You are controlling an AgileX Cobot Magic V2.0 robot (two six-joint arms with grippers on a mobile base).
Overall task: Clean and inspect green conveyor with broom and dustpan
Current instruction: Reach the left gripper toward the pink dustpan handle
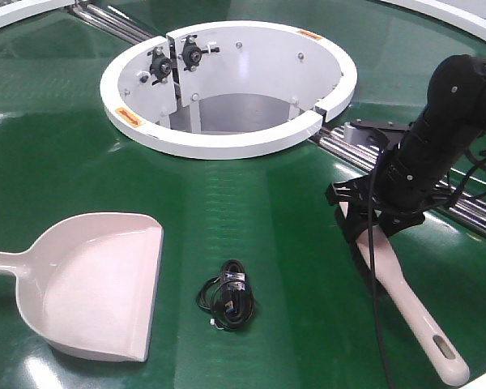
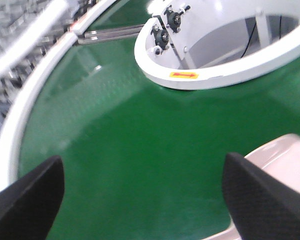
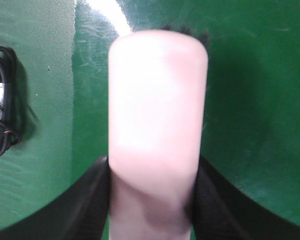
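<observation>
R: I have the right hand point(image 3: 152, 200) clamped on the long pale pink plastic paddle broom point(image 1: 413, 312), over the right of the glossy dark-green conveyor belt point(image 1: 267, 194) | L: left hand point(image 2: 140, 200) spread apart, holding nothing, beside the wide pale pink plastic dustpan point(image 1: 97, 284) lying front-left on the belt | coiled black cable point(image 1: 227, 296) between dustpan and broom

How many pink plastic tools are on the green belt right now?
2. The dustpan lies lower left in the front view; the broom is at right, clasped by the right gripper.

Dustpan point(image 1: 97, 284) handle cut off at frame edge, broom point(image 3: 157, 125) head blurry.
</observation>
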